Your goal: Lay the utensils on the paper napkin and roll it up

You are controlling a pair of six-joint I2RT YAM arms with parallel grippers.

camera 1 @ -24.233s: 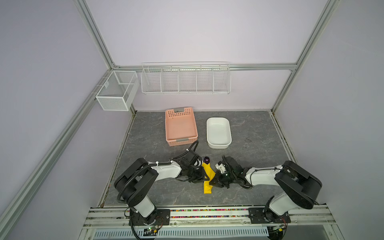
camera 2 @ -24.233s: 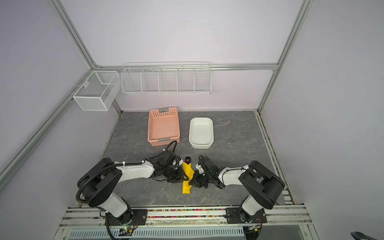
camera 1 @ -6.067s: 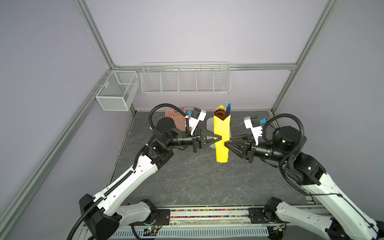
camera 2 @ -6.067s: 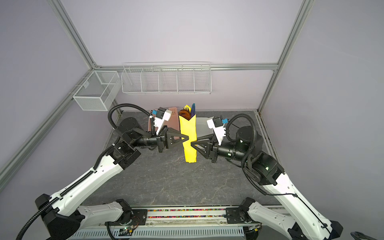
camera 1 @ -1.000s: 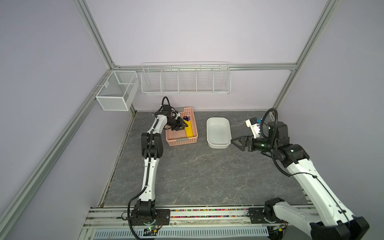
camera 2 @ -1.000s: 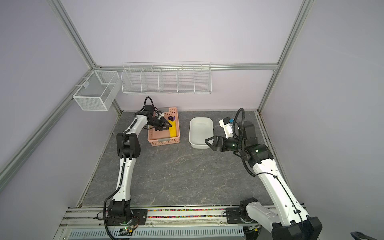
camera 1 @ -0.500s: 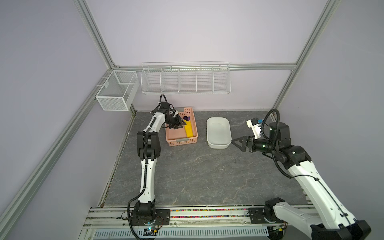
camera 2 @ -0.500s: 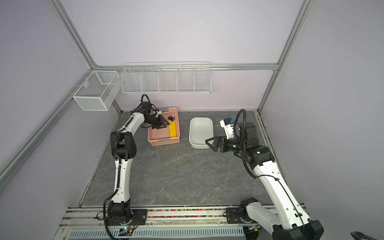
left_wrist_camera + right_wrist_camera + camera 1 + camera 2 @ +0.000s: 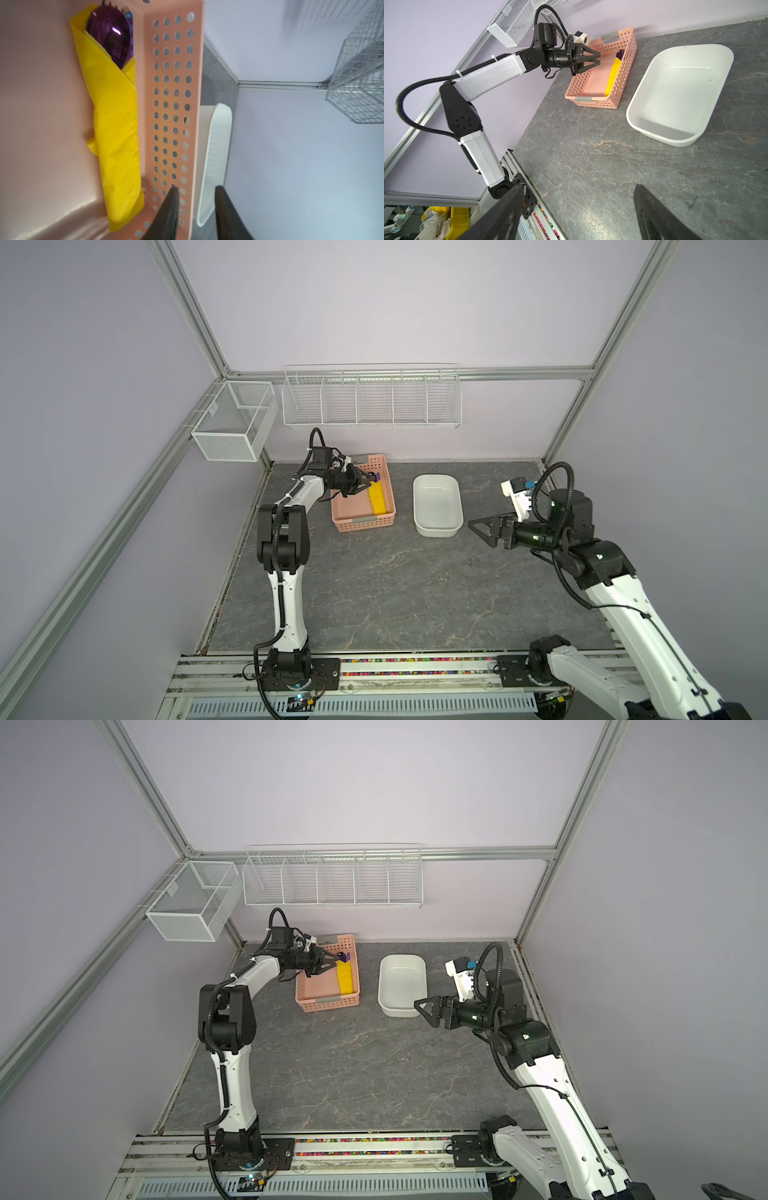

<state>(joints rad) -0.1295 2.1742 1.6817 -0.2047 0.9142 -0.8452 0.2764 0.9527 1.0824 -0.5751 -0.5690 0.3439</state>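
- Napkin (image 9: 116, 128): bright yellow thin paper, crinkled and already wrapped into a slim roll. It lies flat in the basket (image 9: 361, 524), pressed along the long side wall nearest the tub (image 9: 436, 531).
- Utensils (image 9: 110, 35): tucked inside the roll. Only the shiny purple heads stick out, at the end toward the back wall, and the handles are hidden.
- Long axis: it runs with the basket's length, front to back in both top views.
- Left fingers (image 9: 169, 212): parted by a narrow gap and gripping nothing. They hover over the basket's far end, just beside the roll's head end and not touching it.
- Right fingers (image 9: 654, 218): spread wide and empty, above the worktop (image 9: 395, 593) beyond the tub and well apart from the roll.
- Judgement: rolling looks finished. Any further touch would fall to the left arm, which is much nearer and would grip across the roll.
- Basket is pink perforated plastic, the tub smooth white and empty, the worktop grey and veined like stone.
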